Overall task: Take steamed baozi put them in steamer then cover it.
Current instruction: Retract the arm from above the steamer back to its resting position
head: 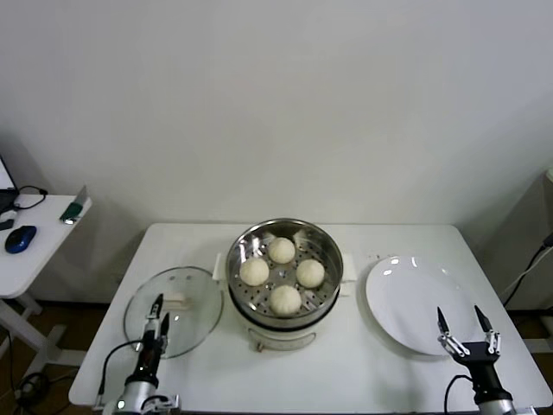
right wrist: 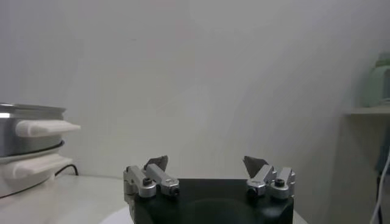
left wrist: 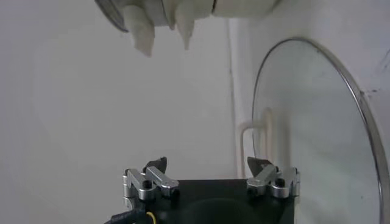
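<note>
Four baozi (head: 282, 274) sit in the steamer (head: 327, 251) at mid-table, uncovered. The cover (head: 195, 298) lies flat just to its left (handle up); a white plate (head: 402, 303) lies to its right. The left gripper (head: 158, 317) hangs over the cover's near edge, fingers apart, seemingly not touching. The right gripper (head: 464, 327) hovers by the plate's near rim, fingers apart, empty.

Left gripper (left wrist: 210, 176) open, holding nothing; the cover (left wrist: 317, 128) lies just beside it, the steamer (left wrist: 183, 12) farther ahead
</note>
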{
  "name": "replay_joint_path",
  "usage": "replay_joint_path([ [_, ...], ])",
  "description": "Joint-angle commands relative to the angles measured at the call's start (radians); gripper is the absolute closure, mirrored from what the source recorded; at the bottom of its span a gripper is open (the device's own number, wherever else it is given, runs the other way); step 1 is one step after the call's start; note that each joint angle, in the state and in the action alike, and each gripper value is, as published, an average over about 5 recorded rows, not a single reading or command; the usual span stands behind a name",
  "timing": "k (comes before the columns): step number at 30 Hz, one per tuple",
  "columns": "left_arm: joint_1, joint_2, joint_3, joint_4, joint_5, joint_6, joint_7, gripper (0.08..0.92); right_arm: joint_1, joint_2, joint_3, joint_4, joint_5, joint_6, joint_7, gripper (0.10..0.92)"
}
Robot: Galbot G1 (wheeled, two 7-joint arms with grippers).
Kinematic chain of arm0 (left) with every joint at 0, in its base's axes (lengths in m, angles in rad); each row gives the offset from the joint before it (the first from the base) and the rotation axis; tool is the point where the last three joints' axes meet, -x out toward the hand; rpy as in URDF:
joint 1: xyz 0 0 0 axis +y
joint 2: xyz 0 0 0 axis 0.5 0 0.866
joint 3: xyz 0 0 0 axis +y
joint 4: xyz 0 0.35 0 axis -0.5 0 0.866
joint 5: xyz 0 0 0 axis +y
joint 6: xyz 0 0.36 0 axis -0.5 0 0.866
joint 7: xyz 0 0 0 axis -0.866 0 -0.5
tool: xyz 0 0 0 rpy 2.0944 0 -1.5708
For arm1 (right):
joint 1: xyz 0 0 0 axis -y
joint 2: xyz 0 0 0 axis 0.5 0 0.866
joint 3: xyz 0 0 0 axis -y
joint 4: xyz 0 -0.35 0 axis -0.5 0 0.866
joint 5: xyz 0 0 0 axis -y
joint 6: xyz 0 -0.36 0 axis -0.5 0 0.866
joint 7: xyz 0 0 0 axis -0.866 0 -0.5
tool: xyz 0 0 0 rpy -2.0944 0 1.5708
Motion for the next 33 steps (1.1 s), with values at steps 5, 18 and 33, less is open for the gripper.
replay_joint_path([
  [5, -0.105, 0.010, 0.012, 0.094, 0.006, -0.001, -0.008, 0.177, -0.031, 0.021, 0.018, 0.010, -0.011, 0.014, -0.002, 0.203],
  [18, -0.215, 0.025, 0.022, 0.241, -0.010, -0.005, 0.000, 0.177, -0.059, 0.033, 0.044, 0.044, -0.007, 0.017, -0.004, 0.203],
  [33, -0.199, 0.033, 0.025, 0.232, -0.012, -0.051, -0.009, 0.528, -0.056, 0.047, 0.040, 0.047, -0.005, 0.013, -0.004, 0.203],
])
